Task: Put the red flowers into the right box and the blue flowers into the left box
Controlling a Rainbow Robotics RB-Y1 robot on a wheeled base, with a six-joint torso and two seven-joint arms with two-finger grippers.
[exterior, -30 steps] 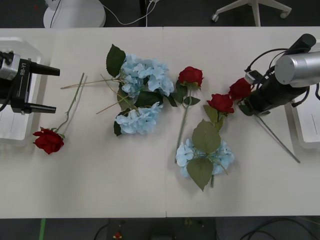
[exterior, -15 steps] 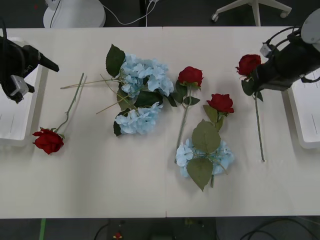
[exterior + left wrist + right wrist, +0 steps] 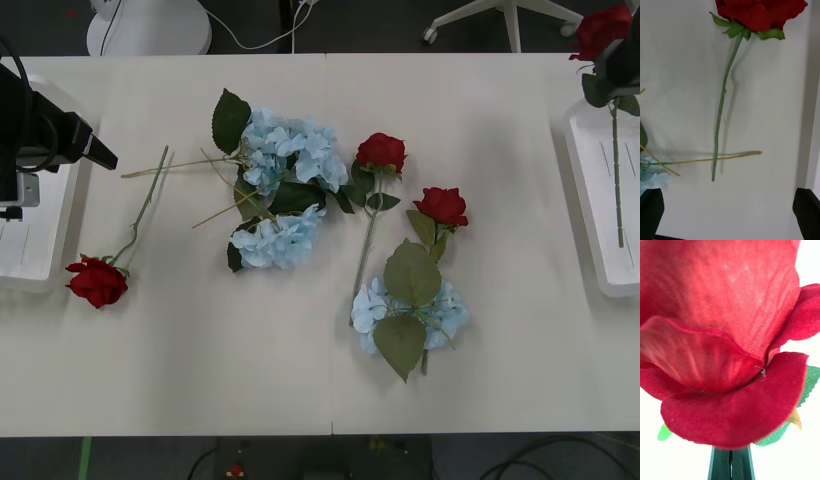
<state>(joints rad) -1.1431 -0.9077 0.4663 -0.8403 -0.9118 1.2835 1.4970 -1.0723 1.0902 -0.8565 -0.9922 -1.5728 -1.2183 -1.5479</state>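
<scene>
My right gripper is at the far right edge, shut on a red flower just below the bloom. Its stem hangs over the right box. The bloom looms before the closed dark fingers in the right wrist view. Three more red flowers lie on the table. Three blue flowers lie mid-table. My left gripper hovers open by the left box, above the leftmost rose and its stem.
Thin tan stems stretch left from the upper blue cluster toward the leftmost rose; one crosses that rose's stem end. A large green leaf sticks out at the cluster's top. Bare tabletop runs along the front edge.
The right gripper has lifted its rose off the table and carried it back and right, over the right box. The left gripper has turned and shifted slightly beside the left box.
</scene>
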